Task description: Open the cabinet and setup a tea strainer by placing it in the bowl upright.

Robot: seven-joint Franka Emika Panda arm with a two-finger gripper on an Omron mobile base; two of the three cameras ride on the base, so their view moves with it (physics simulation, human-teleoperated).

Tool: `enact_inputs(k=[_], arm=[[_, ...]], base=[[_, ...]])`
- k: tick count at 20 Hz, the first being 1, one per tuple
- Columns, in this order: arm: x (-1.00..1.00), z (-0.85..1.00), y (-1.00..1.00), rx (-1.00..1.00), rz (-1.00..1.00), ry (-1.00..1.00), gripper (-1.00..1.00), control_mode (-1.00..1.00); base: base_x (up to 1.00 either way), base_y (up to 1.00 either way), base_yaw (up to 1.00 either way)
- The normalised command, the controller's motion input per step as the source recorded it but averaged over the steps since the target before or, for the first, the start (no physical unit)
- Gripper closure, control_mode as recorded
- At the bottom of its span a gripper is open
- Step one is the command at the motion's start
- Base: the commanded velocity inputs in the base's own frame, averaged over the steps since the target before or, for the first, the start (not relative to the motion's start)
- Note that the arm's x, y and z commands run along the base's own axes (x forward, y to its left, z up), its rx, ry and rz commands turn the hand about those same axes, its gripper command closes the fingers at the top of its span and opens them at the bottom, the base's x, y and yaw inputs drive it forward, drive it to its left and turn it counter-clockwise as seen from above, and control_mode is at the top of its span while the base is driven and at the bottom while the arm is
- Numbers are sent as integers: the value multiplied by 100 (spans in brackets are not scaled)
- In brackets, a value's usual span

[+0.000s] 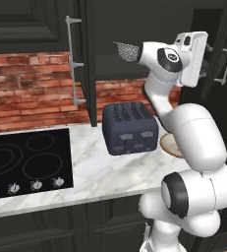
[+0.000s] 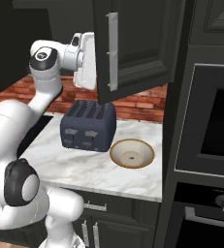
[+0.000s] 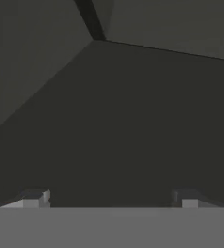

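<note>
End effector fingers apart, perhaps behind right cabinet door.

We see a glossy white arm of rounded, bulbous links, with black rings at its joints, a boxy white hand and small dark fingertips.

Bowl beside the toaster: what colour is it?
Tan with a brownish rim and pale inside, clearest in the right base view: bowl.

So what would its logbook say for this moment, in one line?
black wall cabinet: doors open | silver mesh tea strainer: on shelf | gripper: open, behind right cabinet door | tan bowl: empty
</note>
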Motion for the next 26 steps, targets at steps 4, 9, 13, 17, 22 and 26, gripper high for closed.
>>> enact_inputs(k=[4,9,13,17,22,26], arm=[[-3,0,-56,-10,-22,15,-100,-100],[-10,0,-74,-5,-28,9,-100,-100],[1,0,-72,0,-20,7,-100,-100],[21,0,-91,21,-1,4,-100,-100],[18,0,-82,18,-1,3,-100,-100],[8,0,-82,31,0,0,-100,-100]], base=[[0,0,0],[0,0,0],[0,0,0],[0,0,0],[0,0,0],[0,0,0]])
